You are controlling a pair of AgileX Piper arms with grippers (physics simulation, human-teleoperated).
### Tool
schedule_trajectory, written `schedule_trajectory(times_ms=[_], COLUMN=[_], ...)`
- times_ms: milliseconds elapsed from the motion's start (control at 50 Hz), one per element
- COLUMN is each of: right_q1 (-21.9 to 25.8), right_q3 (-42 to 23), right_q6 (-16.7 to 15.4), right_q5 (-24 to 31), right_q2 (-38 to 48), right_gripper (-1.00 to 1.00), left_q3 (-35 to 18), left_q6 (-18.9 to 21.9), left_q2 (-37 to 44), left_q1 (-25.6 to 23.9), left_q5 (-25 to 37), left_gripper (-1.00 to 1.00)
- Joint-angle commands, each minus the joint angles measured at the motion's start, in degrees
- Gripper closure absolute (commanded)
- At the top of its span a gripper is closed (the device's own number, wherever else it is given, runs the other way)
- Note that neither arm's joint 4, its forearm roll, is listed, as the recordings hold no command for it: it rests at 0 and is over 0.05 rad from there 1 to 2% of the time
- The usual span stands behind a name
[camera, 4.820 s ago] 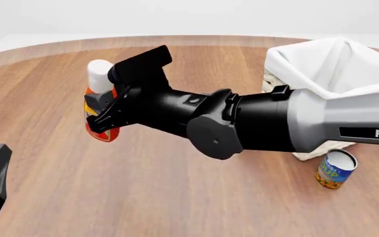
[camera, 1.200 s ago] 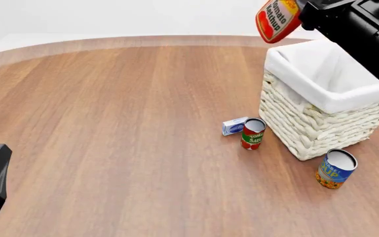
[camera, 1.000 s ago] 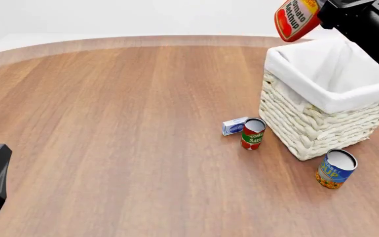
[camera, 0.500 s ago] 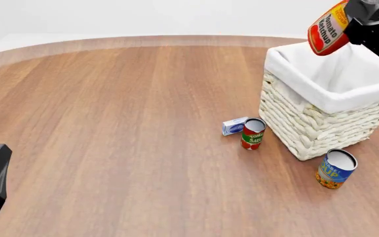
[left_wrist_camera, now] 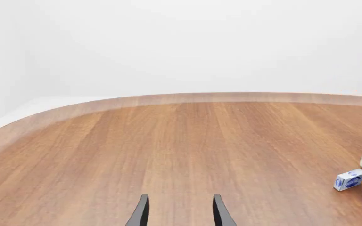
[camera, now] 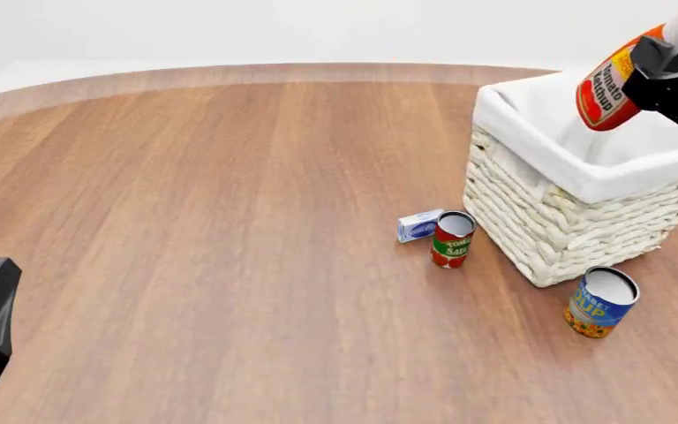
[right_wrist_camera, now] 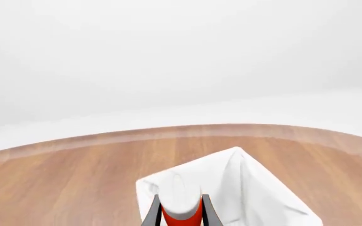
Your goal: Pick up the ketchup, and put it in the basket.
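Ketchup: the ketchup (camera: 611, 81) hangs in the air over the open basket, tilted, its red base pointing down and toward the table's middle, its white cap up at the front view's right edge.

Right hand: the right hand (camera: 666, 64) is closed on the ketchup near its capped end; in the right wrist view its two dark fingers (right_wrist_camera: 152, 213) sit against either side of the bottle (right_wrist_camera: 182, 212), with the white end rising between them.

Ketchup relative to hand: the bottle's labelled body sticks out from the hand to the left and downward in the front view, so the base is the part nearest the basket's lining.

Basket: the basket (camera: 551, 221) stands on the table at the right, its white cloth folded over the rim; the bottle is above the opening, not touching the cloth as far as the front view shows.

Left hand: the left hand (left_wrist_camera: 178, 212) is low over bare table at the near left, well apart from everything, its fingers spread with nothing between them.

Other things: a tomato sauce can (camera: 451, 239) and a small blue-and-white box (camera: 418, 225) sit just beside the basket's left corner; a blue-and-orange can (camera: 600, 302) stands near its front corner.

Table: the wooden table (camera: 222, 221) carries all of these.
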Motion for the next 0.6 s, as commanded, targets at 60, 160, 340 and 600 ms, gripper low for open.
schedule_trajectory(times_ms=[60,160,340,600], right_q1=[-0.14,-0.43,-1.1,-2.17], right_q3=[-1.72,-2.56,-3.8,-5.33], right_q6=[-1.35,-2.5,-4.31,-5.5], right_q5=[0.14,-1.11,-1.35,-1.2], right_q2=[4.13,8.09,12.13,13.81], right_gripper=[1.0,1.0,1.0,1.0], left_q3=[0.0,0.0,0.0,0.0], left_q6=[-0.01,0.0,-0.01,0.0], left_q2=[0.01,0.0,0.0,0.01], left_q1=[0.0,0.01,0.0,0.0], left_q5=[0.0,0.0,0.0,0.0], left_gripper=[-1.0,-1.0,-1.0,-1.0])
